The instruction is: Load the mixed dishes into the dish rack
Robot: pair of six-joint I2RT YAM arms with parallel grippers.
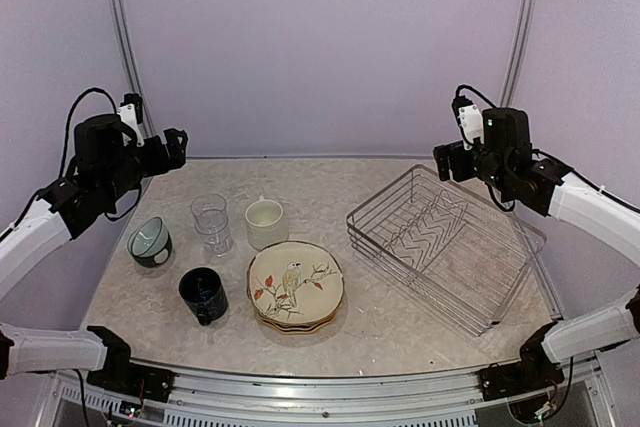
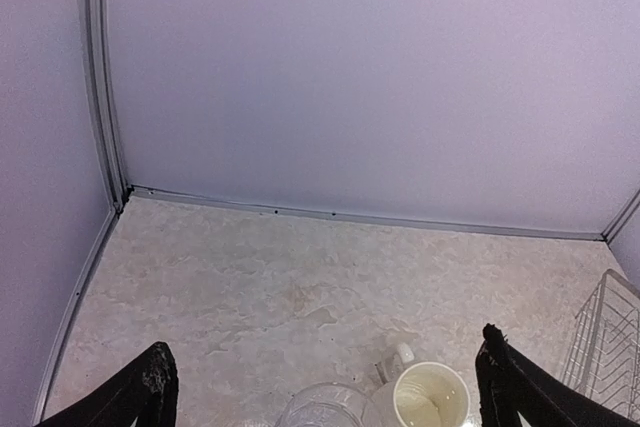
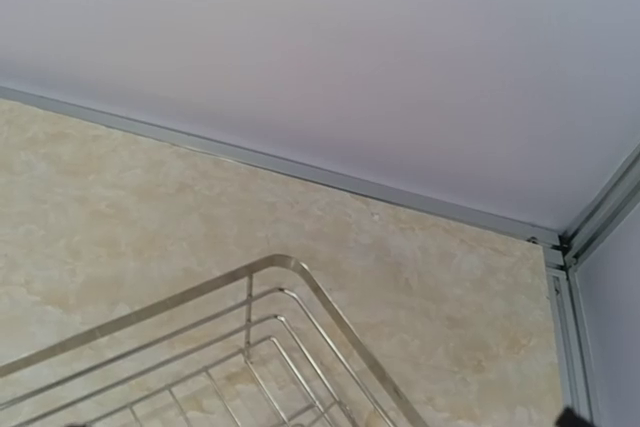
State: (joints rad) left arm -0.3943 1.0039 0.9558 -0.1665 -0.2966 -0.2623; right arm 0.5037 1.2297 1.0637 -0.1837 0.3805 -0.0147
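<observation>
Silver dish rack [image 1: 512, 285] is standing empty; plate stack [image 1: 295, 287], cream mug [image 1: 266, 222], dark blue mug [image 1: 203, 294], grey-teal cup [image 1: 151, 242], clear glass [image 1: 211, 222] are waiting left of it. My left hand [image 2: 322, 362] is spread; right hand [image 1: 447, 160], spread too.

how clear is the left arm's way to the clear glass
Probably yes: the left gripper hangs open, raised in front of the clear glass, with nothing between or above. The cream mug stands close beside the glass but apart, so it may crowd one finger.
</observation>
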